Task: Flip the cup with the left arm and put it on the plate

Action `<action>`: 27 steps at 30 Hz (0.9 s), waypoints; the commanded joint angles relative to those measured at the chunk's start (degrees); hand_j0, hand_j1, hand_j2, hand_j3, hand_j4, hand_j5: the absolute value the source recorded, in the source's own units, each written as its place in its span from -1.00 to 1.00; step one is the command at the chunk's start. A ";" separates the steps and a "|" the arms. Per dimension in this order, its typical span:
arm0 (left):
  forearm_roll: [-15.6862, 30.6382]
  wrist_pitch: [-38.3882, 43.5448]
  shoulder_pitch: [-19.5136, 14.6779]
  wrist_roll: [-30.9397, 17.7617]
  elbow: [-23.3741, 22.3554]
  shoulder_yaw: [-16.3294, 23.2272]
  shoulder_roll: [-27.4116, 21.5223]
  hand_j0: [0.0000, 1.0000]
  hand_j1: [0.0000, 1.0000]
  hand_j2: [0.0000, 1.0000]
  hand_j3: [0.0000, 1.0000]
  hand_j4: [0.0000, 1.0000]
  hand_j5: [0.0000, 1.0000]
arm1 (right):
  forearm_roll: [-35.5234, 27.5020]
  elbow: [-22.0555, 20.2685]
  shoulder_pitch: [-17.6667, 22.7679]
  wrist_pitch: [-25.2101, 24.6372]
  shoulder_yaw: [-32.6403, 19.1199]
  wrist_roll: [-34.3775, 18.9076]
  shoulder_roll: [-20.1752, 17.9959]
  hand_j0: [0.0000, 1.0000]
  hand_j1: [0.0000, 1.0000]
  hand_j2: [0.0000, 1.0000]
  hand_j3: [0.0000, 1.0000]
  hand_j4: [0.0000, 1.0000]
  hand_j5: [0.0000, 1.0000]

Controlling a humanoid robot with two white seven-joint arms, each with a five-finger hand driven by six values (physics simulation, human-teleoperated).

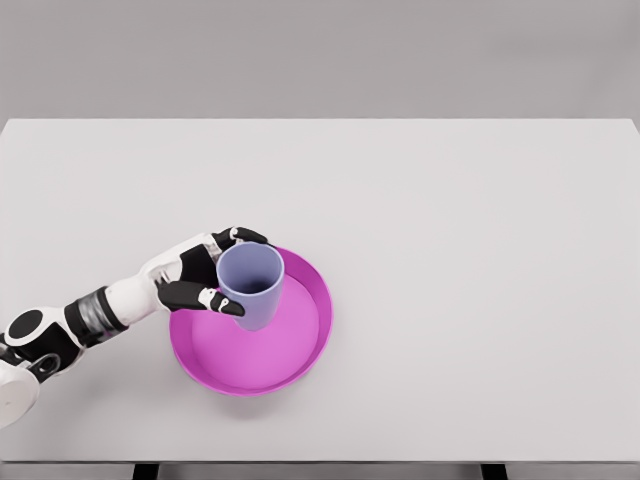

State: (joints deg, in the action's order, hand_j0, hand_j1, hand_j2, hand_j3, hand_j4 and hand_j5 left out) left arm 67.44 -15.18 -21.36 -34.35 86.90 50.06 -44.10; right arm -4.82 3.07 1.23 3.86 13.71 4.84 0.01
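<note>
A pale blue cup (252,285) stands upright with its mouth facing up, over the left part of the magenta plate (300,345). My left hand (212,272) comes in from the lower left and is shut on the cup, thumb at the near side and fingers wrapped around the far side. Whether the cup's base touches the plate I cannot tell. The right arm is out of view.
The plate lies on a white table (450,220), left of centre and near the front edge. The table's front edge runs along the bottom of the picture.
</note>
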 commanded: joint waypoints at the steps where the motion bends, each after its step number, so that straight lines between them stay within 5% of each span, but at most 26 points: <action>1: 0.32 -0.03 0.00 -0.02 0.03 -0.05 -0.02 0.40 0.40 0.40 0.40 0.40 0.40 | -0.01 0.01 0.00 0.00 0.00 0.00 -0.01 1.00 1.00 1.00 1.00 1.00 1.00; 7: -0.73 -0.03 0.00 -0.10 0.12 -0.14 -0.02 0.73 0.73 0.73 0.73 0.73 0.73 | -0.01 0.01 0.00 0.00 0.00 0.00 -0.01 1.00 1.00 1.00 1.00 1.00 1.00; 17: -1.43 -0.12 0.44 -0.10 0.12 -0.14 -0.10 1.00 1.00 1.00 1.00 1.00 1.00 | -0.01 0.01 0.00 0.00 0.00 0.00 -0.01 1.00 1.00 1.00 1.00 1.00 1.00; 27: -2.23 -0.64 0.88 -0.10 0.12 -0.75 -0.63 1.00 1.00 1.00 1.00 1.00 1.00 | -0.01 0.01 0.00 0.00 0.00 0.00 -0.01 1.00 1.00 1.00 1.00 1.00 1.00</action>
State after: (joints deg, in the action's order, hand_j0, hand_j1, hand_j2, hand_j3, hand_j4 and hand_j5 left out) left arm 64.95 -15.68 -20.48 -34.44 86.98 49.61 -44.56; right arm -4.82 3.07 1.23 3.86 13.71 4.84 0.01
